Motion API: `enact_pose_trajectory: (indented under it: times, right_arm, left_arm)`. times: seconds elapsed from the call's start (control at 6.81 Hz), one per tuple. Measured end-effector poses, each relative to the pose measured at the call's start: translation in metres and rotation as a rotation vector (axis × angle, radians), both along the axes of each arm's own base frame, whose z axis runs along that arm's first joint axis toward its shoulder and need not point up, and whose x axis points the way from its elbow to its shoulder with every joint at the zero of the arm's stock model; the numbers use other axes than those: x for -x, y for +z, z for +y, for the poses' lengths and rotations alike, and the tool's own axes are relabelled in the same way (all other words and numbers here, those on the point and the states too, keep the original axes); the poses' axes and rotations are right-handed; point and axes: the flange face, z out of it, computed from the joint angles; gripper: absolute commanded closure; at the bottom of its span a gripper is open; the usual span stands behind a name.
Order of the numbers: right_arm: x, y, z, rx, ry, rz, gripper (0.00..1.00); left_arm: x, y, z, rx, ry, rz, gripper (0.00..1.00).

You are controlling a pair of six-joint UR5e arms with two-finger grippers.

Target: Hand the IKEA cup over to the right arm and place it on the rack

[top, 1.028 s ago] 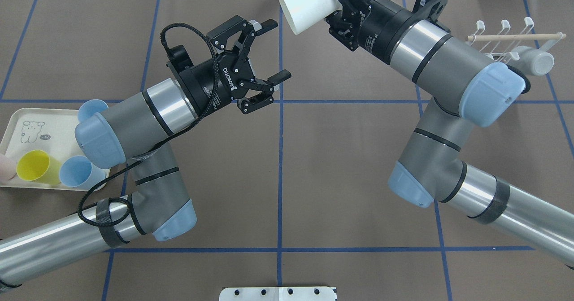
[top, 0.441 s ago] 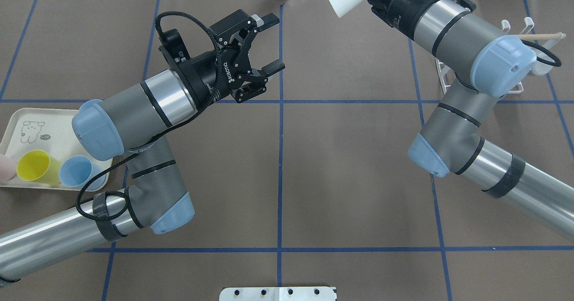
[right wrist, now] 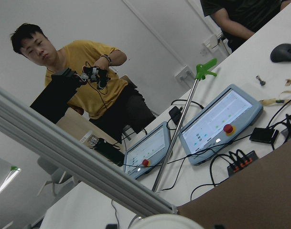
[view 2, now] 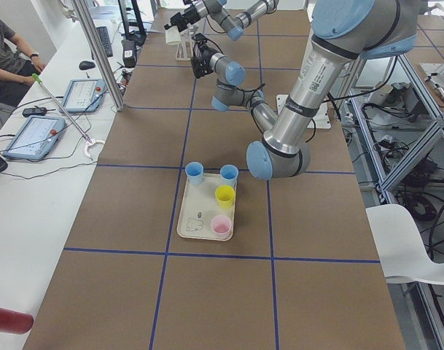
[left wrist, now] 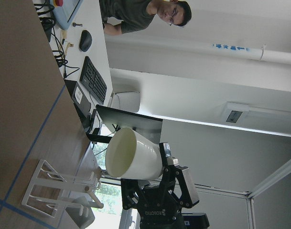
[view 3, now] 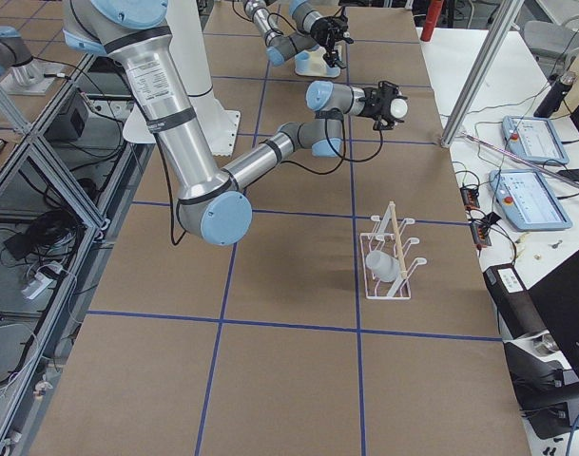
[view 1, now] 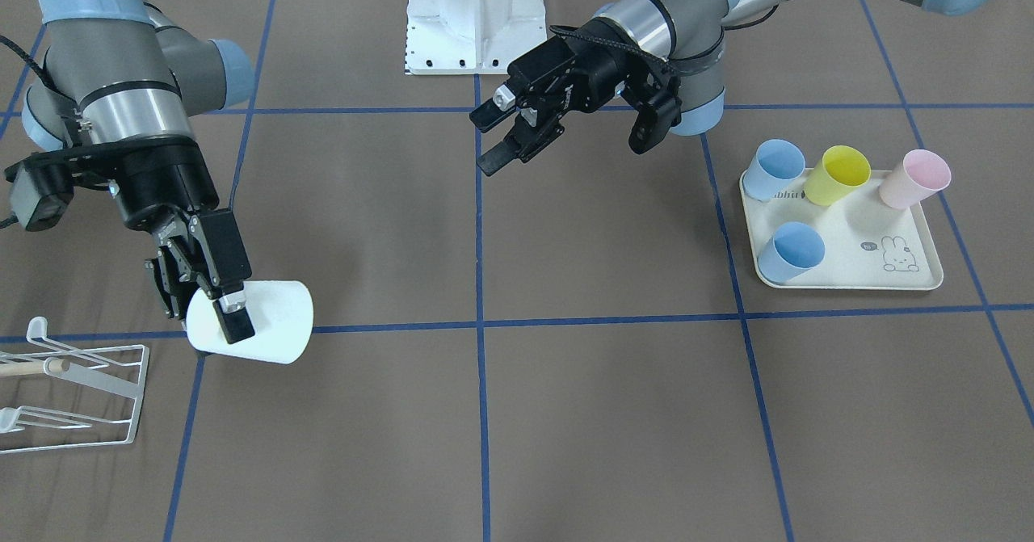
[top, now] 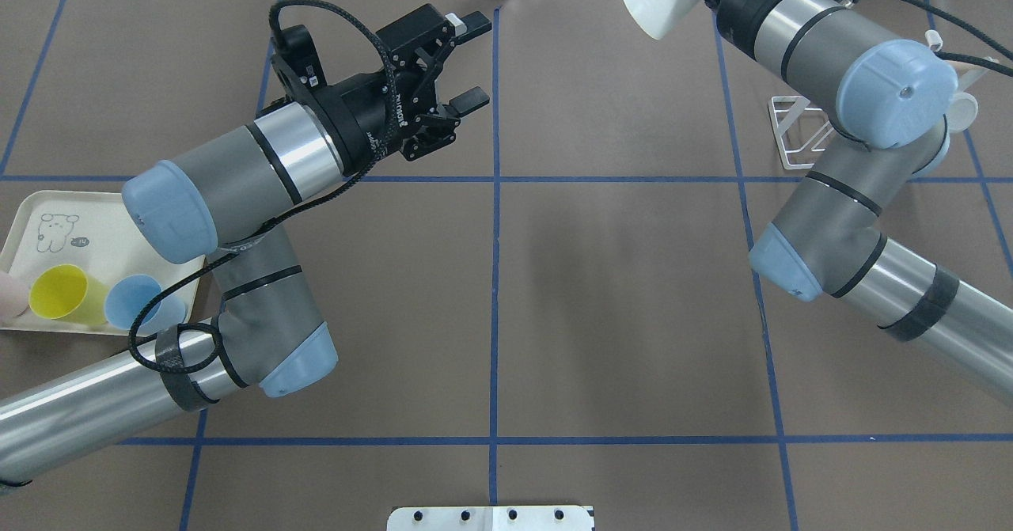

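**One white cup held in the air, short of the rack**

The right gripper [view 1: 220, 313] is clamped on the IKEA cup [view 1: 271, 324] and holds it on its side above the table [view 1: 565, 413]. The cup's open mouth is turned towards the left arm. The rack [view 1: 121, 397] stands on the table near the cup, and the cup is not yet on it. The left gripper [view 1: 487, 140] hangs over the middle of the table, fingers spread wide and empty. Two blue cups, a yellow one and a pink one sit on the tray [view 1: 856, 271], well apart from the rack.
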Motion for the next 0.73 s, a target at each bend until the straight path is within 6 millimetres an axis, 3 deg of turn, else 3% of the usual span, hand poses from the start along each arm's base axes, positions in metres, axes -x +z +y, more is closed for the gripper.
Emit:
enact_pose_trajectory:
  times: [0.44,0.73]
  right_arm:
    - [-0.075,0.069,-0.019,0.064,0.077,0.403,1.00]
    - [-0.118,0.119,0.015,0.083,0.072,0.600,1.00]
  left_arm:
    - [0.002,0.002,-0.015,-0.040,-0.078,-0.165,0.00]
    - [0.001,0.005,-0.018,-0.046,-0.092,-0.208,0.00]
